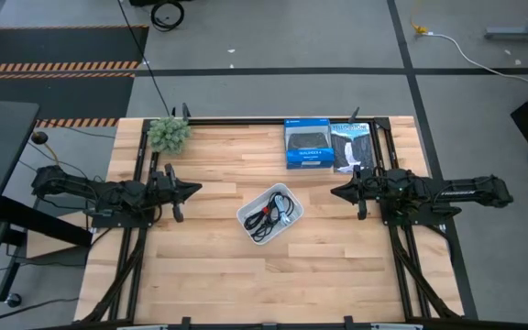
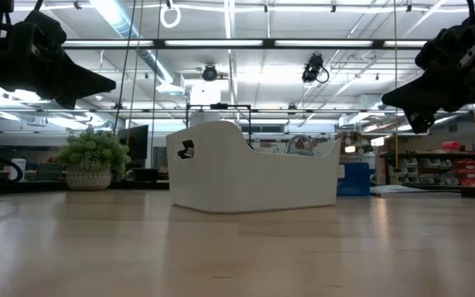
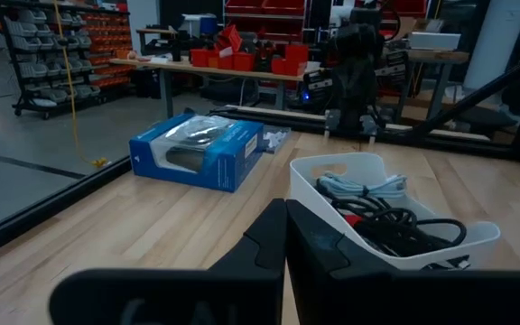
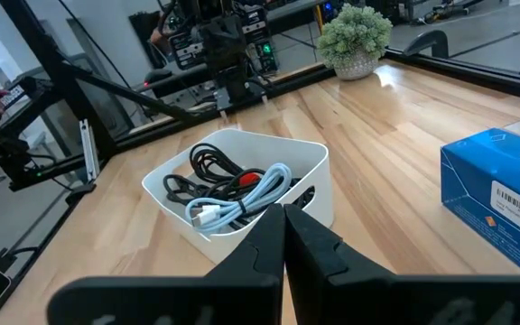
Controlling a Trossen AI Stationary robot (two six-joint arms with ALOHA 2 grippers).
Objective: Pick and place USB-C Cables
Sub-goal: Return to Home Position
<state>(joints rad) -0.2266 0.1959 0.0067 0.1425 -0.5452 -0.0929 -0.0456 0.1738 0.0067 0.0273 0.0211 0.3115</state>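
Shut and empty, the left gripper [image 1: 191,191] and right gripper [image 1: 337,192] are hanging with the white rounded tray [image 1: 244,214] of thin bundled cables [image 1: 269,218] between them, so picking the cables out is still to come.

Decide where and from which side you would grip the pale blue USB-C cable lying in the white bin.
Grip the pale blue USB-C cable across its bundled middle, coming straight down from above: the walls of the white bin block every side, and it lies on top of the black cables. The left tool and right tool wait raised at either side.
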